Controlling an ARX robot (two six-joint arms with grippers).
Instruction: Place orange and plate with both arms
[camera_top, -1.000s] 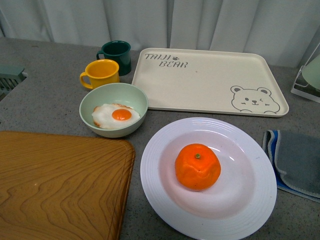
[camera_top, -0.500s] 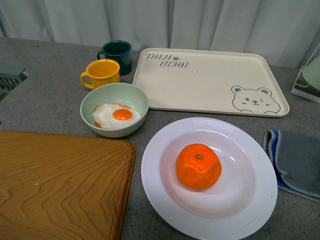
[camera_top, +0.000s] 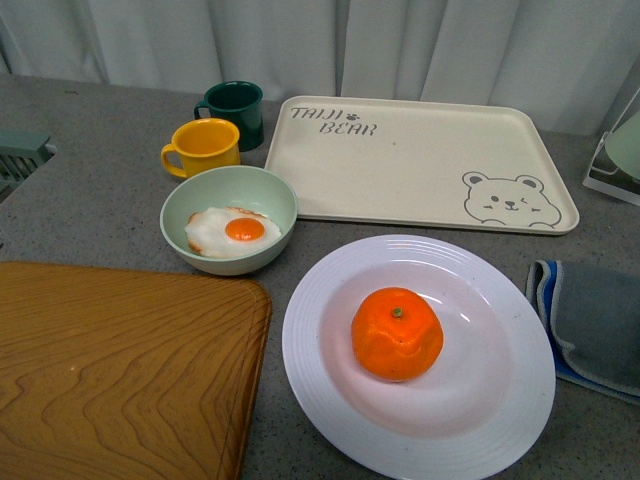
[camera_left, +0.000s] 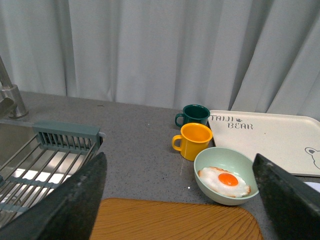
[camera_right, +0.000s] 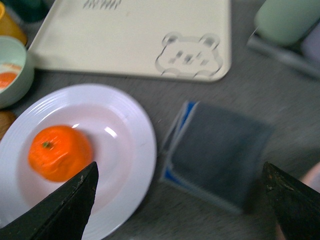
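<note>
The orange (camera_top: 396, 333) lies in the middle of the large white plate (camera_top: 500, 400) at the front of the grey counter. Neither arm shows in the front view. In the right wrist view the orange (camera_right: 59, 152) and the plate (camera_right: 125, 130) lie to one side. My right gripper (camera_right: 180, 205) is open and empty, low above the counter between the plate's edge and a folded grey cloth (camera_right: 217, 155). My left gripper (camera_left: 182, 200) is open and empty, high above the wooden board (camera_left: 175, 220). Only a sliver of the plate shows in the left wrist view; the orange is out of it.
A cream bear tray (camera_top: 415, 160) lies behind the plate. A pale green bowl with a fried egg (camera_top: 230, 220), a yellow mug (camera_top: 203, 147) and a dark green mug (camera_top: 234, 108) stand at the left. The wooden board (camera_top: 120, 370) fills the front left. A sink rack (camera_left: 45, 160) lies further left.
Almost nothing differs; the front view shifted by a pixel or two. The orange and plate have not moved.
</note>
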